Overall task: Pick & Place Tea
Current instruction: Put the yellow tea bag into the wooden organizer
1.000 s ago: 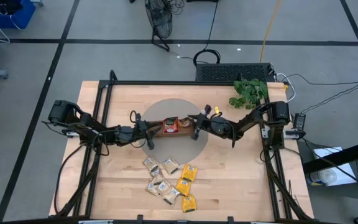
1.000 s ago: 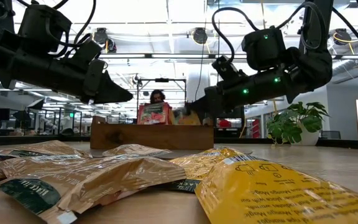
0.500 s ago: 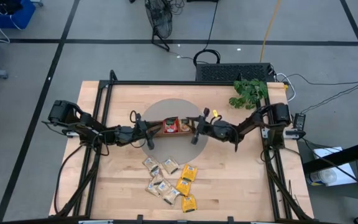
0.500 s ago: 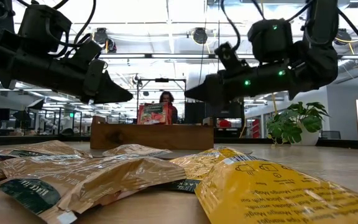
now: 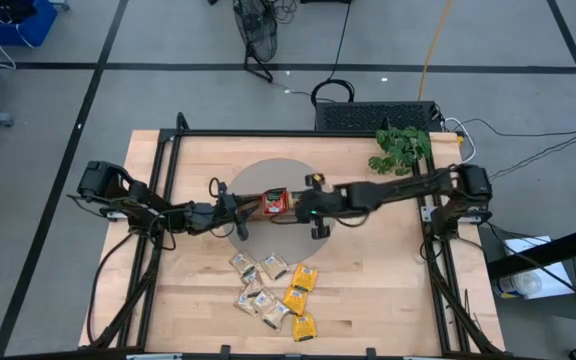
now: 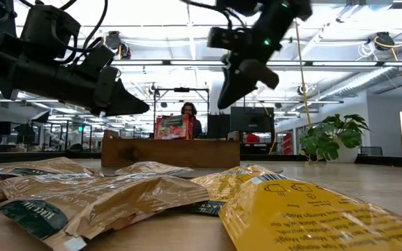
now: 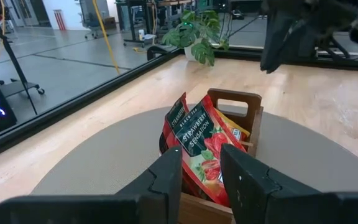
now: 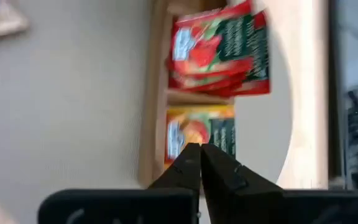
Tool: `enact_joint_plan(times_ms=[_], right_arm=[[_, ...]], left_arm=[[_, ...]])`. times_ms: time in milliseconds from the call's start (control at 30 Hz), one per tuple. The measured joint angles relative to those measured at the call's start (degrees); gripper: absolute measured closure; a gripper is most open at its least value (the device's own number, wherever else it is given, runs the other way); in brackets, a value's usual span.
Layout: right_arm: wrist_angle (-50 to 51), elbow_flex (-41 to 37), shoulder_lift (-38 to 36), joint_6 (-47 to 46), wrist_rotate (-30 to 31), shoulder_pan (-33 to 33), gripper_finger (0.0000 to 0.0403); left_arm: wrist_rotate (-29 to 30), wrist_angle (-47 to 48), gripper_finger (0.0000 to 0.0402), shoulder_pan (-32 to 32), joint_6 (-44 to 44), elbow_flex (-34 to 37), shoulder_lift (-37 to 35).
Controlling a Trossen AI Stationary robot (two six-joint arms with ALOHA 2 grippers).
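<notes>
Right pincer (image 8: 199, 163) closed and empty above the tray (image 5: 290, 203) holding red sachets (image 8: 219, 53). Left pincer (image 7: 199, 167) narrowly parted, empty, facing the tray. Loose sachets (image 5: 274, 288) lie on the surface (image 5: 388, 300).

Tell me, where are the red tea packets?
The red tea packets stand in the wooden tray on the grey round mat, mid-table in the high view, between the left gripper and right gripper.

The pale wooden tabletop (image 5: 368, 270) carries a grey round mat (image 5: 258, 240) near its middle with the brown wooden tray (image 5: 283, 213) on it, a cluster of beige and yellow tea sachets (image 5: 273, 290) lying toward its front edge, and a green plant (image 5: 400, 148) near its back right corner.
</notes>
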State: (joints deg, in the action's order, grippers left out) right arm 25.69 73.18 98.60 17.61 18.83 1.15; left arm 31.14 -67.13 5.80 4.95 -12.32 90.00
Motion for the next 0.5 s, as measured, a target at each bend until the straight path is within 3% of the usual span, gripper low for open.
enact_joint_plan(times_ms=[167,500], right_arm=[[8.7,9.0,7.1,1.7,-5.8,-1.8,0.0402],[7.5,10.0,12.7,2.1,-9.8,-4.7,0.0403]], left_arm=[[0.0,0.0,0.0286,0.0,0.0,0.0,0.0],[0.0,0.0,0.0286,0.0,0.0,0.0,0.0]])
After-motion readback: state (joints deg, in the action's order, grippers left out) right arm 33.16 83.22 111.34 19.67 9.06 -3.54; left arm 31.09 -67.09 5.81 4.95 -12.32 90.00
